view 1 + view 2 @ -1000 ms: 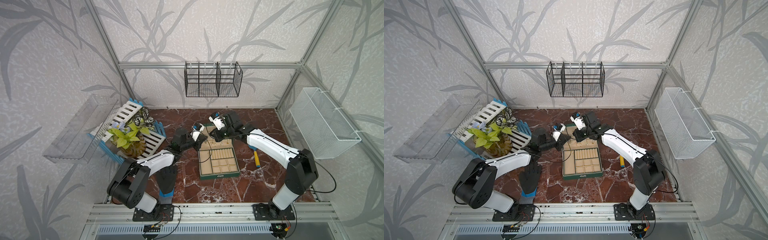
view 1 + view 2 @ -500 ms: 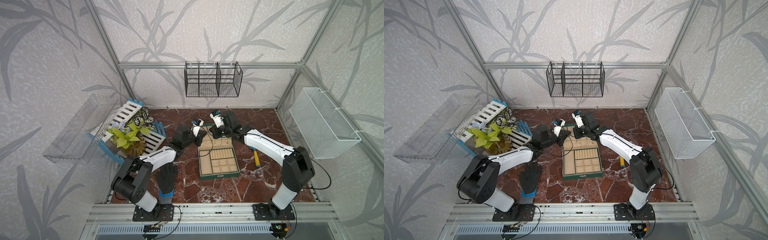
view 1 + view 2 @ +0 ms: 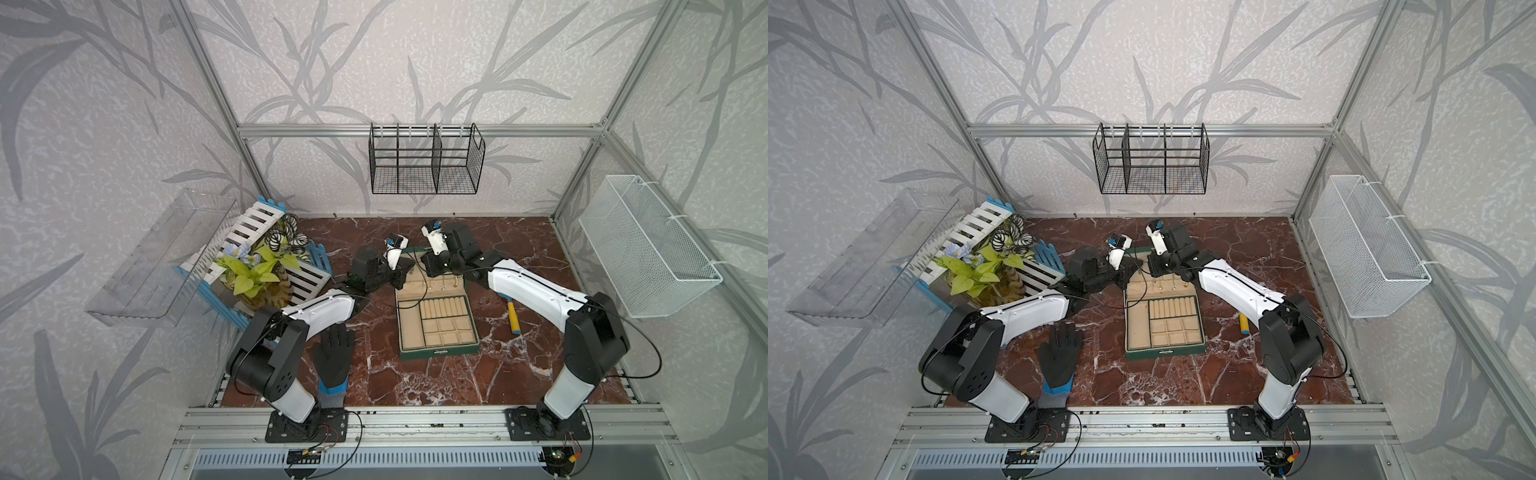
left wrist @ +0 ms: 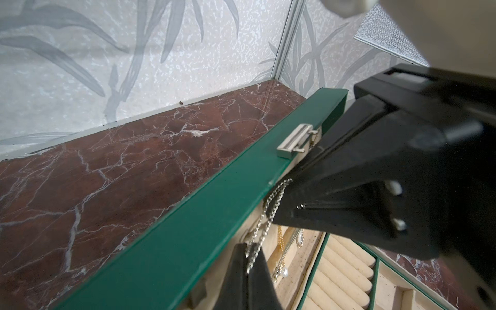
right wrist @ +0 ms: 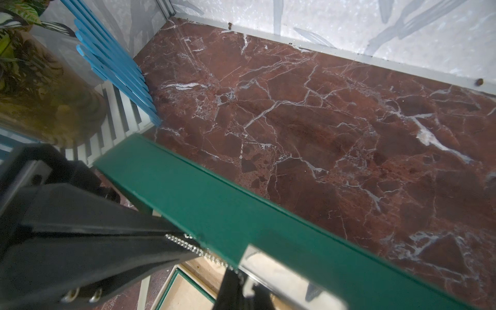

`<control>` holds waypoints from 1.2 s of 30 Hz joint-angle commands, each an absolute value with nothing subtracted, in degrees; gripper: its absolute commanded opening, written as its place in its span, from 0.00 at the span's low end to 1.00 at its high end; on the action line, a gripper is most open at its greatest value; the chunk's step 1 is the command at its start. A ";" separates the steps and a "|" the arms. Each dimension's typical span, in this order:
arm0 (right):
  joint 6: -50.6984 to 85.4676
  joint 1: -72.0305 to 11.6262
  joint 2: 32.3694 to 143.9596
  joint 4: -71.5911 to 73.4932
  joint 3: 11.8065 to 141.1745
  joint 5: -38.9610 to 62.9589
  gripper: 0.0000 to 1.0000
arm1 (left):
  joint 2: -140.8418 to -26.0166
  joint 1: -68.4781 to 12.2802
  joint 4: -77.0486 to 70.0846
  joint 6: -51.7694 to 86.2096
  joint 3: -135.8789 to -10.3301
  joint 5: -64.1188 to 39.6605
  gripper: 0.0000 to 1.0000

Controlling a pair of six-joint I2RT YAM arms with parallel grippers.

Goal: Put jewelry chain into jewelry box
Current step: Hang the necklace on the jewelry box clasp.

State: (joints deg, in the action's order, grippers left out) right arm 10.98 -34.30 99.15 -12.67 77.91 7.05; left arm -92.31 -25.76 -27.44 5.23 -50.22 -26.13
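Observation:
The jewelry box [image 3: 436, 352] [image 3: 1163, 352] lies open mid-table, dark green with beige compartments, its lid standing up at the far side. Both grippers meet at the lid's top edge. In the left wrist view my left gripper [image 4: 248, 252] is shut on a silver jewelry chain [image 4: 268, 214] just inside the lid. The chain runs up to the tip of my right gripper [image 3: 430, 266] [image 3: 1152, 268]. The right wrist view shows the right gripper [image 5: 233, 275] shut on the same chain [image 5: 198, 251], which stretches across to the left gripper [image 3: 401, 274] [image 3: 1127, 276].
A gold chain [image 4: 280, 239] and a pearl pendant [image 4: 284, 272] hang inside the lid. A black glove [image 3: 332, 353] lies front left. A yellow-and-blue tool [image 3: 514, 318] lies right of the box. A potted plant [image 3: 257, 270] stands on a white-and-blue crate at the left.
The left gripper has moved a little toward the back, to the lid's top edge. The right gripper has also moved a little toward the back. Both stay shut on the chain.

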 commanded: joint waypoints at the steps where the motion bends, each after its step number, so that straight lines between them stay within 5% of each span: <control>1: 11.84 -34.10 99.50 -11.52 77.43 4.38 0.00 | -93.23 -25.41 -27.17 6.40 -51.80 -25.64 0.00; 23: 14.28 -34.11 99.78 -12.11 74.46 5.10 0.02 | -93.18 -25.48 -25.07 6.50 -50.36 -23.85 0.00; 36: 14.68 -34.10 97.94 -13.00 73.21 4.71 0.16 | -94.08 -25.40 -23.96 7.09 -50.81 -23.28 0.00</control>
